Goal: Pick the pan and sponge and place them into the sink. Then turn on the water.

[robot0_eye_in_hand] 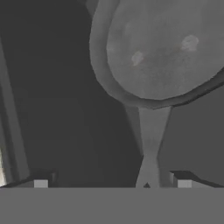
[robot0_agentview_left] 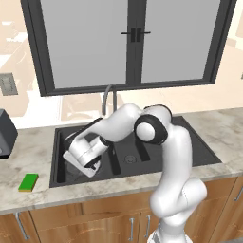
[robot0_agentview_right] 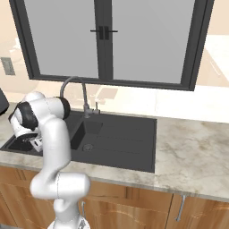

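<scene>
The gripper [robot0_eye_in_hand: 112, 183], jaws spread wide and holding nothing, hangs low inside the large basin of the black sink [robot0_agentview_left: 199, 156], where the pan [robot0_eye_in_hand: 166, 48] lies on the floor just ahead of its fingertips [robot0_eye_in_hand: 40, 183], handle pointing back between them, apparently just set down. The green sponge [robot0_agentview_left: 28, 182] waits on the marble counter [robot0_agentview_left: 223, 128] left of the sink, well apart from the hand. The grey faucet [robot0_agentview_left: 107, 97] rises behind the arm, apparently dry.

No legible text or labels
</scene>
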Controlling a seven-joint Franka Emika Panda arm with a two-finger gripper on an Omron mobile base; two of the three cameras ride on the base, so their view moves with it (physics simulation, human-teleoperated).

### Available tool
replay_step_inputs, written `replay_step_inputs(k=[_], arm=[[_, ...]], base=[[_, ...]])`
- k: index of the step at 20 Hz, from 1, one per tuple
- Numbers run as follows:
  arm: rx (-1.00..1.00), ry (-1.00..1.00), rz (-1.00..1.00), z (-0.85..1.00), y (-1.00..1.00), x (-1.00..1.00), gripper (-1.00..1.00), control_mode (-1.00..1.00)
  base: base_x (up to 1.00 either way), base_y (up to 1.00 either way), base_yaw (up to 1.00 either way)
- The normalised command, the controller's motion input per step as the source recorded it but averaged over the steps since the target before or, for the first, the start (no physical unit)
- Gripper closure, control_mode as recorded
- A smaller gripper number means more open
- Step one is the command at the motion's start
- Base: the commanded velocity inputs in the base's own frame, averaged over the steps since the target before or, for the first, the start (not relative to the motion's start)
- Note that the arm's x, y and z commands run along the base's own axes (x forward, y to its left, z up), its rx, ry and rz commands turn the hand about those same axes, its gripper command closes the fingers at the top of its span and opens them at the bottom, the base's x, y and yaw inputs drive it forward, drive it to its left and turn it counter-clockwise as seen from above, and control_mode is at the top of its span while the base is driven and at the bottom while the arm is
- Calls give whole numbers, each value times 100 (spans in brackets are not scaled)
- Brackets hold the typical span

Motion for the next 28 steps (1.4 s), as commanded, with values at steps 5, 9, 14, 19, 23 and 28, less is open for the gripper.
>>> replay_step_inputs(k=[5, 9, 14, 19, 23, 28], arm=[[-5, -1, 0, 23, -25, -28, -100, -100], [-1, -2, 0, 60, 3, -23, -100, -100], [0, -2, 0, 62, 16, -15, -100, -100], [0, 0, 0, 62, 13, -12, -100, -100], [0, 0, 0, 62, 11, -16, -100, -100], [0, 0, 0, 62, 8, -23, -100, -100]], base=[[0, 0, 0], [0, 0, 0], [0, 0, 0], [0, 0, 0], [0, 0, 0], [0, 0, 0]])
